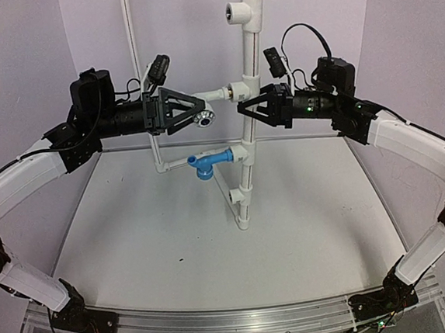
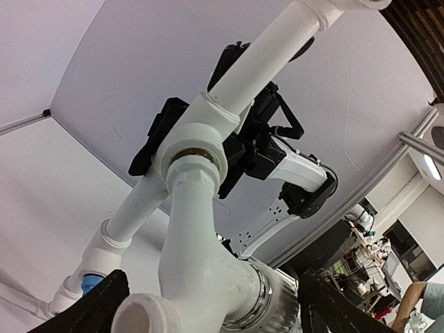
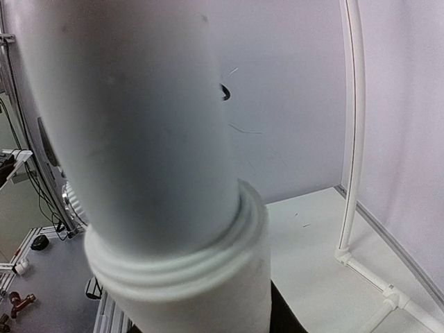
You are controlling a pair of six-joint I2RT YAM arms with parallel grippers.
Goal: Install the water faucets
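A white faucet [image 1: 211,105] sticks out leftward from the middle T fitting [image 1: 239,89] on the upright white pipe [image 1: 248,172]. Its stem [image 2: 201,257] enters the fitting's metal-lined mouth [image 2: 198,149]. My left gripper [image 1: 196,111] is open, its fingers [image 2: 90,305] wide on either side of the faucet's spout and knurled cap. A blue faucet [image 1: 207,164] sits in the lower fitting, and its blue shows in the left wrist view [image 2: 92,283]. My right gripper [image 1: 250,109] is shut on the upright pipe [image 3: 139,125], which fills its wrist view.
An empty T fitting [image 1: 240,11] tops the pipe. A thin white tube frame [image 1: 145,103] stands behind the left arm and runs along the back of the table [image 3: 352,139]. Pale walls close in the table [image 1: 175,248] on three sides.
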